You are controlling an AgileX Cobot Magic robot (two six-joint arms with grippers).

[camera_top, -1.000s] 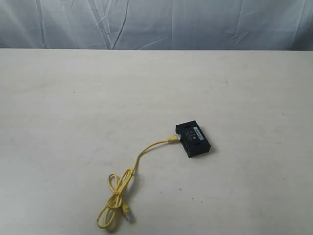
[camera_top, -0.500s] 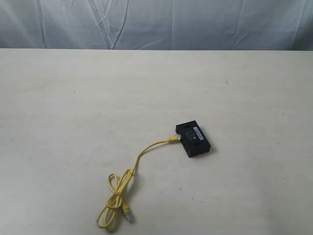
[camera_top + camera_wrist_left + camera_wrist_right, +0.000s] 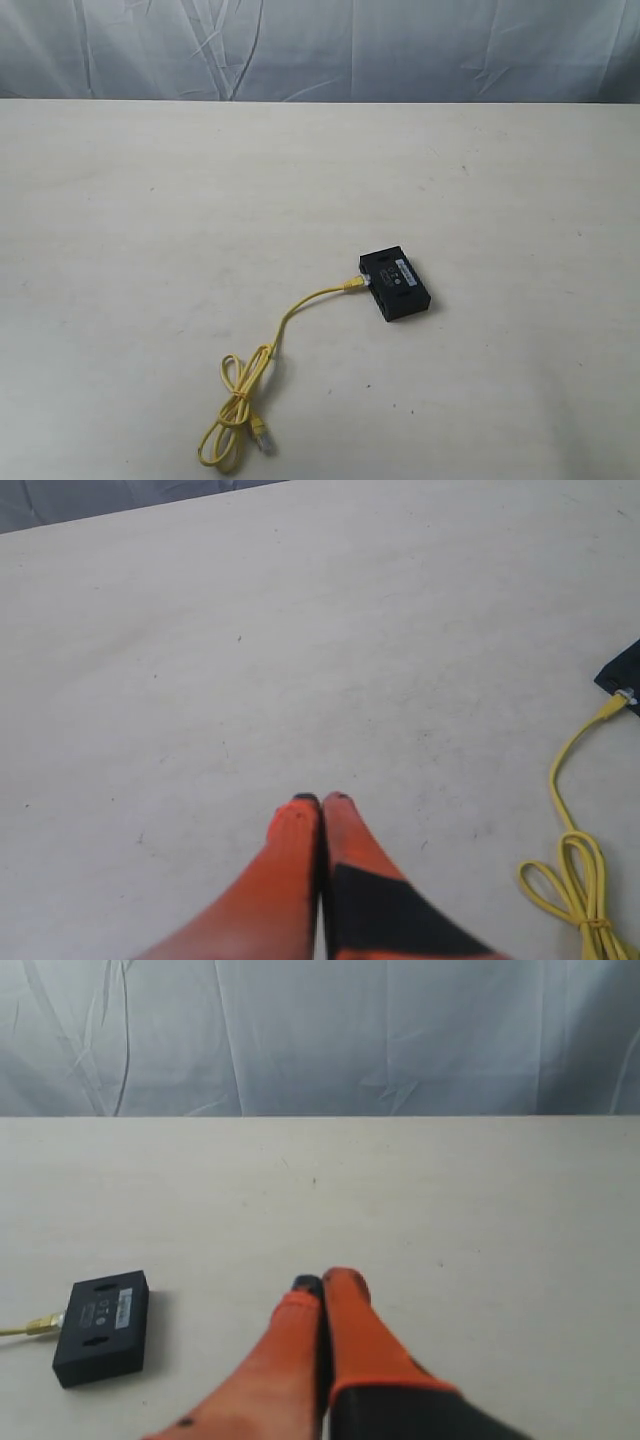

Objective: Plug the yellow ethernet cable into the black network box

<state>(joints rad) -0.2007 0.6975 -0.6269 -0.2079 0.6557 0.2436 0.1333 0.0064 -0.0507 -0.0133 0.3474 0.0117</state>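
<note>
Neither arm shows in the exterior view; each is seen only through its own wrist camera.

Left pincer [image 3: 321, 800]: the two orange fingers are pressed tip to tip with no gap, and nothing is between them. It points out over a bare part of the pale surface [image 3: 150, 200], well apart from the task items.

Right pincer [image 3: 325, 1282]: same condition, with the fingers closed against each other and gripping nothing. It points across the surface toward the grey cloth backdrop [image 3: 320, 50], with the box off to one side of it.

Count: one black network box [image 3: 396, 285], lying flat on the surface right of centre with a white label [image 3: 405, 272] on top. There is one yellow ethernet cable [image 3: 290, 312] with two plugs. One plug [image 3: 356, 284] meets the side of the box that faces left in the exterior view; whether it is fully seated cannot be told. From there the cord curves toward the near edge into a loose loop. The free plug [image 3: 262, 436] lies on the surface beside that loop.

The left wrist view shows only a corner of the box [image 3: 625, 670], with the cable [image 3: 560, 780] running to it.
</note>
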